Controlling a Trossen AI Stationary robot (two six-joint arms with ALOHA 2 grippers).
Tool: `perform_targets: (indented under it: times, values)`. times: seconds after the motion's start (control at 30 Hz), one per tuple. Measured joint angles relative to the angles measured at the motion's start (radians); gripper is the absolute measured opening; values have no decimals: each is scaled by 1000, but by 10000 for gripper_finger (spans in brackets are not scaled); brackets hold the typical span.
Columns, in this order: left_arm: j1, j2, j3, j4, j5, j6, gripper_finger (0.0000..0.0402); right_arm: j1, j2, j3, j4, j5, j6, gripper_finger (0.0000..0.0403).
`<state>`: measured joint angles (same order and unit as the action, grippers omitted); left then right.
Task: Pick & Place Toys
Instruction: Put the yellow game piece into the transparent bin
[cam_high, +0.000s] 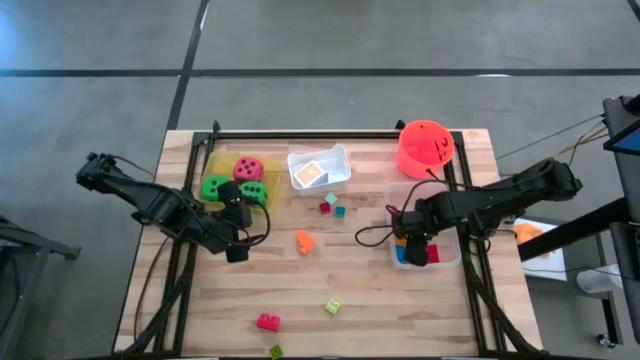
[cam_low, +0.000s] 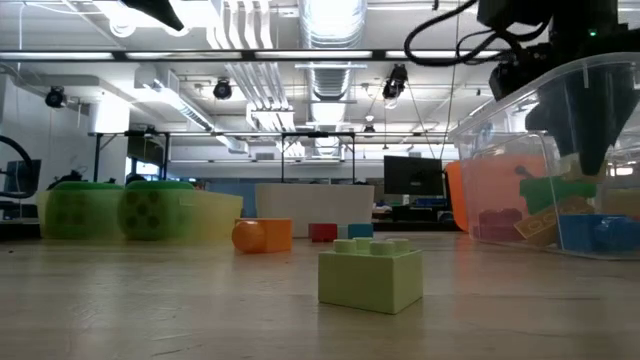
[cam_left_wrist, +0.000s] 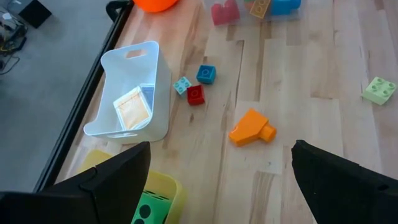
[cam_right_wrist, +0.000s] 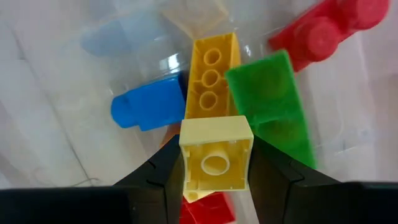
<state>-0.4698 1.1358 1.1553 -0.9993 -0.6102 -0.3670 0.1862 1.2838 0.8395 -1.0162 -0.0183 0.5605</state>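
One pale yellow brick (cam_right_wrist: 215, 163) sits clenched in the right gripper (cam_right_wrist: 215, 180) over the clear tray (cam_high: 452, 256), which already holds several bricks. The left gripper (cam_left_wrist: 221, 168) hangs released near the yellow tray (cam_high: 222, 164) of dice (cam_high: 249, 169). Still loose on the table (cam_high: 370, 300): the orange brick (cam_high: 305, 240) and a few others.

pale yellow plastic brick (cam_right_wrist: 215, 154), green black-dotted dice (cam_high: 215, 186), pink-red dotted die (cam_high: 249, 168), round orange-red bucket (cam_high: 425, 147).
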Motion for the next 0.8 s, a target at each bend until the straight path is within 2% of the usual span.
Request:
perform_targets:
  times: [0.17, 0.8]
  values:
    - [0, 0, 0, 0, 0, 0, 375, -23, 0, -28, 37, -65, -14, 127]
    - [0, 0, -17, -3, 0, 3, 375, -121, -1, -28, -2, -61, -109, 127]
